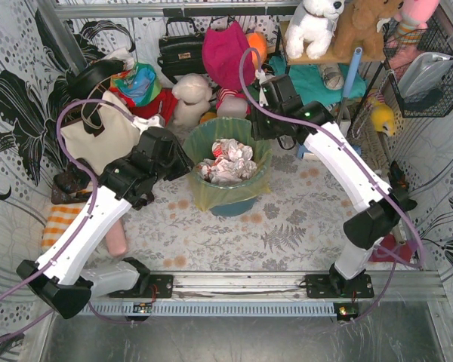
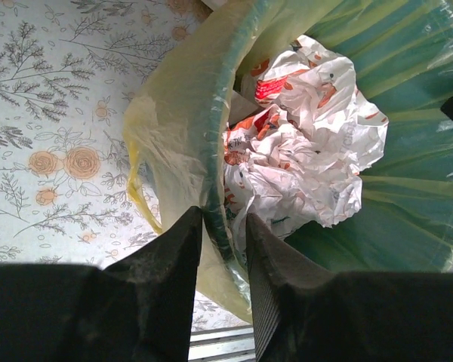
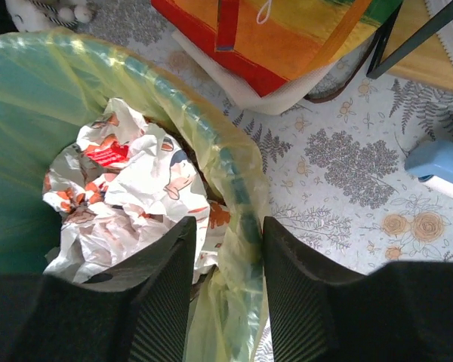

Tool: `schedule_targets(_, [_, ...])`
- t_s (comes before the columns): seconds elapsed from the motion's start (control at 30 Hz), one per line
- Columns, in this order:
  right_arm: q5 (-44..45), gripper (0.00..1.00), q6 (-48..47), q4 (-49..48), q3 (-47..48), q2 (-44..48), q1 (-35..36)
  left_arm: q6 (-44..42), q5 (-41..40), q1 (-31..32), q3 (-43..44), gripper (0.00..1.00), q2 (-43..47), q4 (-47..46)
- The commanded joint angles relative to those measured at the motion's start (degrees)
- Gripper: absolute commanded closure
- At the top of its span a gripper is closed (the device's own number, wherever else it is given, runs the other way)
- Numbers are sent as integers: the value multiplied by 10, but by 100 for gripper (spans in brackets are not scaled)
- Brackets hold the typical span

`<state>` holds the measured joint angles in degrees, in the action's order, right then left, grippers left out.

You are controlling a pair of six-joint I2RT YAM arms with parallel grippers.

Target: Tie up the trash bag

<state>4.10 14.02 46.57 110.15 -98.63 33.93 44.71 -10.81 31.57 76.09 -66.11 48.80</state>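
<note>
I start from the bench (image 1: 287,226), with its flowered cloth, where the round teal bin (image 1: 238,207) stands in the middle between my two arms. The trash bag (image 1: 208,193) lines that bin. Its yellow film is folded out over the rim and hangs down the outside as a loose skirt, and crumpled paper (image 1: 228,161) is heaped inside. What matters for the next move is the rim. It sits directly between each pair of fingers and runs lengthwise away from them, so each side has one finger inside the bin and one outside. The left gripper (image 2: 223,226) straddles the bin's left edge and the right gripper (image 3: 228,230) the far right edge. Neither arm looks closer than the other (both are already at the lip). The left fingers (image 2: 166,286) stand a narrow gap apart, with film and rim in the slot but, as far as I can judge, not pinched. The right fingers (image 3: 158,294) are spread wider around the folded film and hold nothing.
</note>
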Motion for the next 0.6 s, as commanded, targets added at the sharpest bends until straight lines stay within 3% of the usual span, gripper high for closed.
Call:
schedule_targets(0.0, [-23, 62, -16, 7, 15, -28, -9, 13, -29, 6, -11, 64, -1, -29])
schedule_targets(0.23, [-32, 76, -13, 9, 13, -38, -12, 10, -28, 9, -7, 73, -5, -31])
schedule_targets(0.43, [-24, 100, 3, 18, 7, -3, -12, -3, -5, 11, 12, 99, -15, -40])
schedule_targets(0.57, [-10, 100, 22, 38, -18, 49, -11, -30, 59, 22, 50, 100, -45, -39])
